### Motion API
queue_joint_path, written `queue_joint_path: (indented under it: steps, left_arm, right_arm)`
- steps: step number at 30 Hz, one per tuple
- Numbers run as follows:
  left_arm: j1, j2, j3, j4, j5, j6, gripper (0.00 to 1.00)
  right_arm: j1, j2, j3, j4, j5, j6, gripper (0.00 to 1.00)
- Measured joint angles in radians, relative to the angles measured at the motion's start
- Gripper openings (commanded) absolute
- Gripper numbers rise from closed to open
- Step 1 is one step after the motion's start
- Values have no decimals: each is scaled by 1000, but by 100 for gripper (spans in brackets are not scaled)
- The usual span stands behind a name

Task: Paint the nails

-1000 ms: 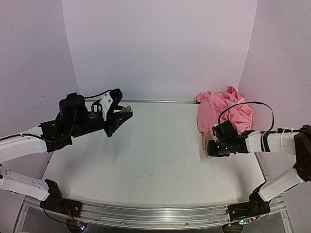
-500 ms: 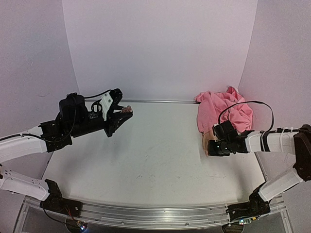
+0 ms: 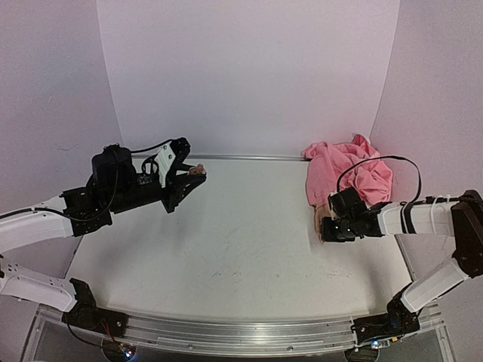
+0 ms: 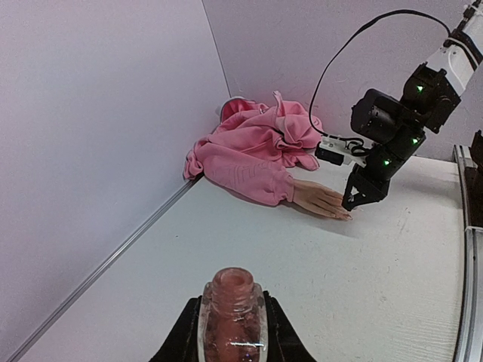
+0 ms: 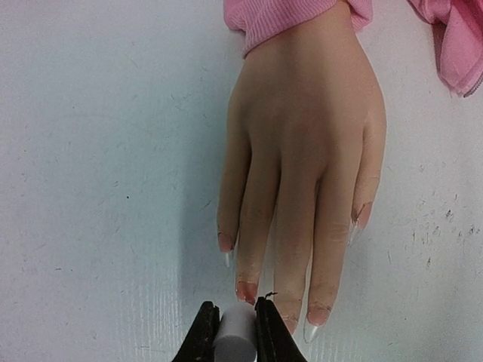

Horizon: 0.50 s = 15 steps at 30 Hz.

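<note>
Now | left gripper is squeezing shut on the open polish bottle, keeping it well apart, likely ready for dipping | right gripper is pinching the white cap just beside the fingertips, so its brush is reaching the nails | mannequin hand is lying flat on the table, sticking out of the pink sleeve

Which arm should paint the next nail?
Probably the right. The right gripper holds the white cap right at the nails. The left gripper is far away, holding the open bottle.
</note>
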Motion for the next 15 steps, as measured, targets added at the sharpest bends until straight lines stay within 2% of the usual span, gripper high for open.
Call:
queue_joint_path:
  steps: [15]
  left_arm:
    - [0, 0, 0, 0, 0, 0, 0]
  right_arm:
    - [0, 35, 10, 17, 0, -3, 0]
